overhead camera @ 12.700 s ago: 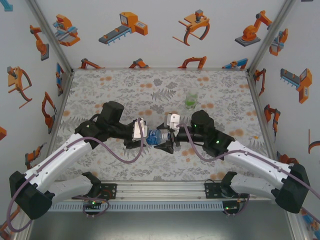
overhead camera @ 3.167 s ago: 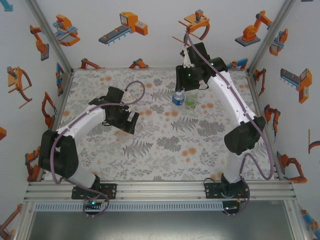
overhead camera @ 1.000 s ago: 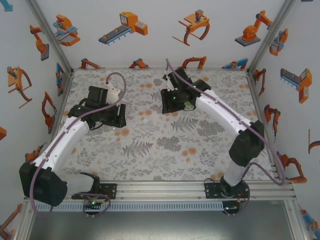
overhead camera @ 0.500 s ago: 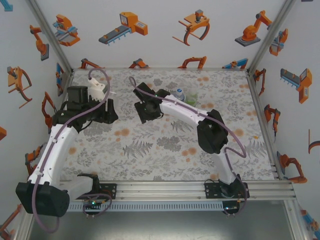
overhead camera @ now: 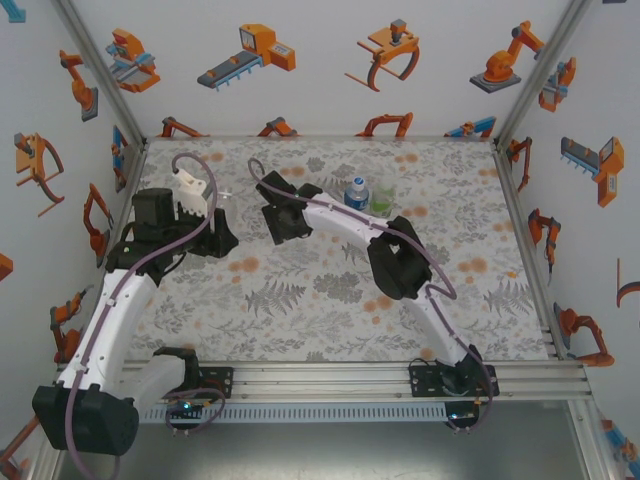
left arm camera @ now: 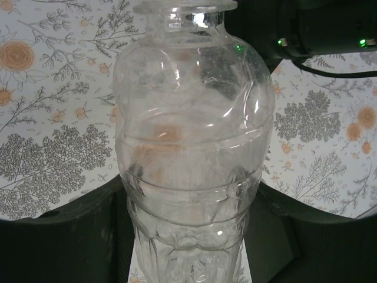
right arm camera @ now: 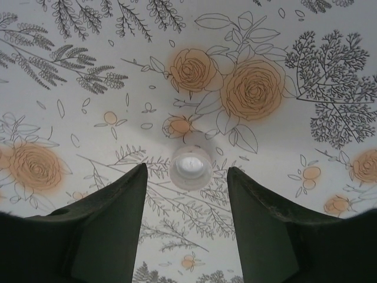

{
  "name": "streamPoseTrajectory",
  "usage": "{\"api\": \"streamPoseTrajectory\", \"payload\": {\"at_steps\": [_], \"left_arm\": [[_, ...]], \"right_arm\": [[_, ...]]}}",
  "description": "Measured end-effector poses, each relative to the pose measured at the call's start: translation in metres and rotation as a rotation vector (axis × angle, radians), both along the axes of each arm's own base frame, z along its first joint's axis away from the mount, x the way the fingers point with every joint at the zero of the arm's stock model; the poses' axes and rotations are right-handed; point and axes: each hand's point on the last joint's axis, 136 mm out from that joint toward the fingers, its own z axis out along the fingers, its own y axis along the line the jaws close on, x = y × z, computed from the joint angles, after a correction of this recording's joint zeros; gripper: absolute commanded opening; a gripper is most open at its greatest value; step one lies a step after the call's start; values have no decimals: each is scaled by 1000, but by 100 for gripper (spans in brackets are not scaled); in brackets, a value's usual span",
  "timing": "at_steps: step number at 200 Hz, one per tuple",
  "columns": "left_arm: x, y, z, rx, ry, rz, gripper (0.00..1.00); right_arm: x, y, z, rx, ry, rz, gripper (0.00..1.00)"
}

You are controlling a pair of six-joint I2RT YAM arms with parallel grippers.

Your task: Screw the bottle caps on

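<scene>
My left gripper (left arm camera: 189,187) is shut on the lower body of the plain clear bottle (left arm camera: 191,135). The bottle's neck (left arm camera: 184,15) points up and carries no cap. From above, this left gripper (overhead camera: 218,238) sits at the mid-left of the table. My right gripper (right arm camera: 187,172) is open and points down at the table, with a whitish bottle cap (right arm camera: 191,167) lying between its fingertips, touching neither. In the top view the right gripper (overhead camera: 280,220) hovers just right of the left one. The blue-label bottle (overhead camera: 357,192) and the greenish bottle (overhead camera: 381,198) stand upright at the back.
The table has a floral cloth (overhead camera: 330,300). White walls with orange robot pictures close it in on three sides. The right arm's elbow (overhead camera: 395,265) hangs over the middle of the table. Part of the right arm (left arm camera: 318,29) shows behind the held bottle.
The right arm has swung left, away from the two standing bottles, down over the cap, and its jaws have closed somewhat. The left arm has drawn slightly left, still holding the clear bottle.
</scene>
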Motion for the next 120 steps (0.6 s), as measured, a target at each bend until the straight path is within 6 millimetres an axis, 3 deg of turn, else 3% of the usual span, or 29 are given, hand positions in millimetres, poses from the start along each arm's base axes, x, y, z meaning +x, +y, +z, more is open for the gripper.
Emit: {"api": "streamPoseTrajectory", "payload": {"at_steps": [45,120], "left_arm": [[1,-3,3,-14,-13,-14,0],[0,-5,4,-22,-12,-24,0]], "right_arm": [[0,-1,-18,-16,19,-22,46],[3,2,-18,8,7,-36,39]]}}
